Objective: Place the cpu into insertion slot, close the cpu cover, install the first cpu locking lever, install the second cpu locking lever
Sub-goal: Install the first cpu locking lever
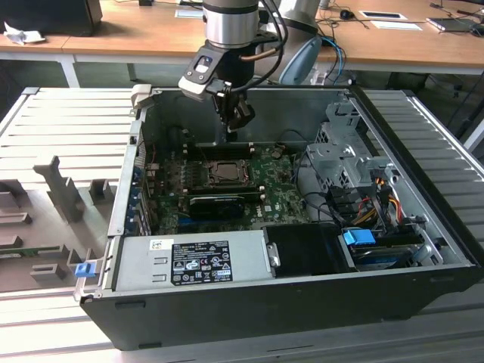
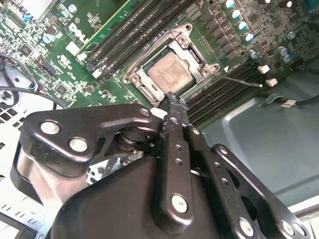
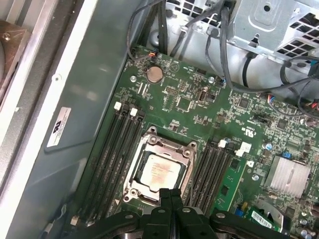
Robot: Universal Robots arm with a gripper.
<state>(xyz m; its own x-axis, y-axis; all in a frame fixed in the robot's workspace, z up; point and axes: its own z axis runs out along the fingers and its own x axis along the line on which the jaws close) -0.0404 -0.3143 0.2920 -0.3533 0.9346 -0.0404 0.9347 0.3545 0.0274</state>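
Silvery-beige cpu (image 3: 158, 172) sits in the insertion slot (image 1: 211, 172), cpu cover (image 3: 167, 145) down around it. In the exterior view the gripper (image 1: 231, 128) hangs at its 12 o'clock, fingers pinched together, empty.

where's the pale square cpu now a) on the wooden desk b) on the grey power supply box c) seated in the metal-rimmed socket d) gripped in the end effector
c: the pale silvery-beige square cpu lies in the silvery-rimmed square socket, while the black end effector hovers shut and empty.
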